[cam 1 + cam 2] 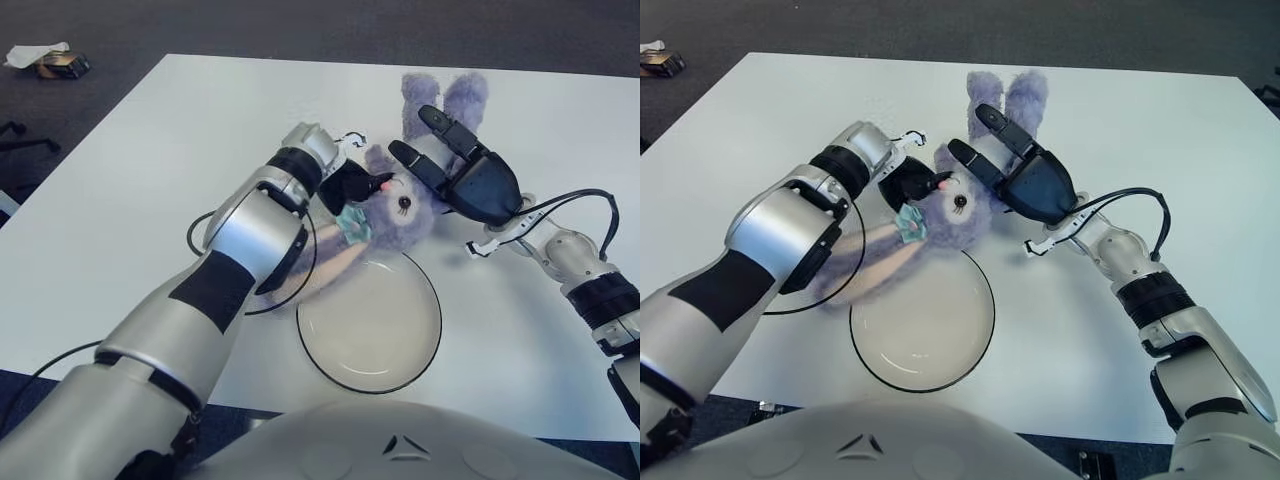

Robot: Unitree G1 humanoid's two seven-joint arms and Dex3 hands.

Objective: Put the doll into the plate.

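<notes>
A purple plush bunny doll (pixel 402 212) lies on the white table just beyond the plate (pixel 371 322), head toward the plate's far rim, legs (pixel 1012 95) pointing away. Its pale-lined ears run under my left forearm. My left hand (pixel 349 183) is at the left side of the doll's face, black fingers curled onto it by the teal bow (pixel 350 220). My right hand (pixel 447 165) lies across the body and the base of the legs from the right, fingers straight and spread. The round white plate with a dark rim holds nothing.
A black cable (pixel 196 236) loops on the table beside my left forearm, and another cable (pixel 565 199) arcs off my right wrist. The table's left edge drops to dark carpet, where a small item (pixel 52 62) lies far left.
</notes>
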